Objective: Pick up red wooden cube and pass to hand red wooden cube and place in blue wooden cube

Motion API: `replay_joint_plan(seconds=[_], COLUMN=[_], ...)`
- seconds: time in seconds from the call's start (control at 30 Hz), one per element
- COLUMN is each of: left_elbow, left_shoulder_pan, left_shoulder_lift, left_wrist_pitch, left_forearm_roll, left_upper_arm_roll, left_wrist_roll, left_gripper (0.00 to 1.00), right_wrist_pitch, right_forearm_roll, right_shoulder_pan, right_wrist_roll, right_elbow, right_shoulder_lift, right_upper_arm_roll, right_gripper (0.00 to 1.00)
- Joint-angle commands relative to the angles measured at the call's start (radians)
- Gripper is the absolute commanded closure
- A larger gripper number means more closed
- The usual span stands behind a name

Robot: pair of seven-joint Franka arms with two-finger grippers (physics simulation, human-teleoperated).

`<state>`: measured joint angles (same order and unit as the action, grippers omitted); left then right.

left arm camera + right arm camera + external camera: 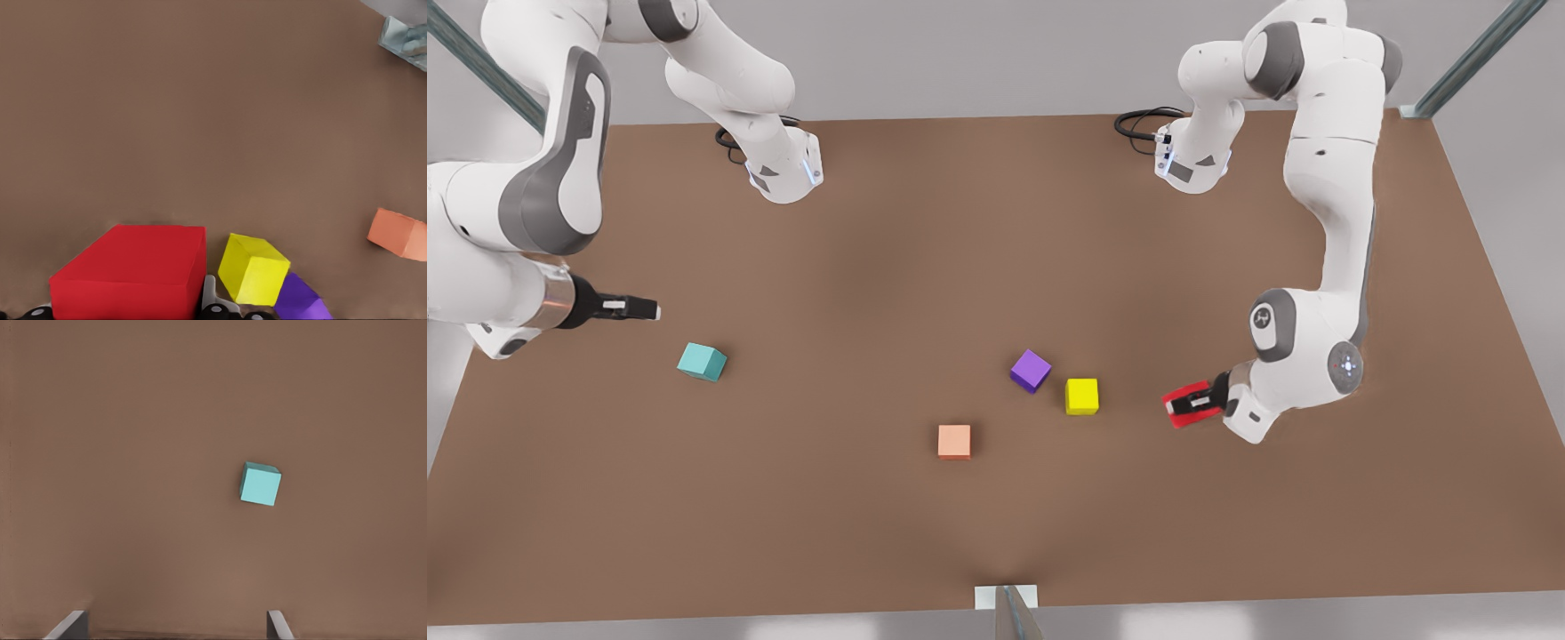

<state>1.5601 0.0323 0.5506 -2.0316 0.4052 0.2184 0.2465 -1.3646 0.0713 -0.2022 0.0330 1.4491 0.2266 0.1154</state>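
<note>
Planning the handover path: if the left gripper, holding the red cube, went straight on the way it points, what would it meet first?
Probably the yellow cube, just ahead of the left gripper and its red cube; their heights are unclear.

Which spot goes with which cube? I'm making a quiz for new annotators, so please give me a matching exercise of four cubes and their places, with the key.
Cubes:
1. red wooden cube
2. blue wooden cube
3. yellow cube
4. salmon cube

Places:
A. nearest the table's front edge
B. beside the purple cube
C. between the left gripper's fingers
D. alone below the open right gripper

Pairs: 1-C, 2-D, 3-B, 4-A
</note>
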Motion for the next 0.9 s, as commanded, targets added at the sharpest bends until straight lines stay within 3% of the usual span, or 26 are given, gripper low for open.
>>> replay_joint_plan(seconds=[0.0,0.1,0.17,0.23,0.27,0.33,0.47,0.53,0.6,0.87], left_elbow=[-0.084,-0.325,-0.402,-0.505,-0.512,-0.514,-0.514,-0.509,-0.509,-0.508], left_shoulder_pan=[-0.002,-0.002,-0.002,0.035,0.058,0.086,0.09,0.09,0.09,0.098], left_shoulder_lift=[0.034,0.276,0.371,0.451,0.454,0.463,0.474,0.476,0.489,0.491], left_wrist_pitch=[0.298,0.291,0.2,0.194,0.174,0.111,0.099,0.106,0.103,0.05], left_forearm_roll=[0.178,0.417,0.477,0.509,0.509,0.514,0.535,0.535,0.535,0.549], left_upper_arm_roll=[0.116,0.239,0.318,0.343,0.343,0.351,0.377,0.377,0.381,0.386], left_wrist_roll=[0.194,0.129,0.132,0.125,0.06,-0.056,-0.125,-0.19,-0.314,-0.55], left_gripper=[0.39,0.38,0.38,0.38,0.38,0.38,0.38,0.38,0.39,0.36], right_wrist_pitch=[0.022,0.004,-0.074,-0.149,-0.154,-0.229,-0.513,-0.53,-0.702,-0.686], right_forearm_roll=[0.165,0.283,0.285,0.416,0.484,0.519,0.659,0.817,1.097,1.318], right_shoulder_pan=[0.007,0.047,0.072,0.081,0.086,0.09,0.106,0.099,0.101,0.106], right_wrist_roll=[0.488,0.838,1.007,1.185,1.196,1.317,1.777,1.932,2.193,2.414], right_elbow=[0.007,0.001,-0.036,-0.096,-0.104,-0.111,-0.088,-0.033,0.106,0.309], right_shoulder_lift=[0.037,0.177,0.253,0.388,0.425,0.445,0.511,0.513,0.451,0.341], right_upper_arm_roll=[0.004,0.009,0.01,0.023,0.024,0.105,0.118,0.118,0.118,0.17], right_gripper=[0.0,0.0,0.0,0.0,0.0,0.0,0.0,0.0,0.0,0.0])
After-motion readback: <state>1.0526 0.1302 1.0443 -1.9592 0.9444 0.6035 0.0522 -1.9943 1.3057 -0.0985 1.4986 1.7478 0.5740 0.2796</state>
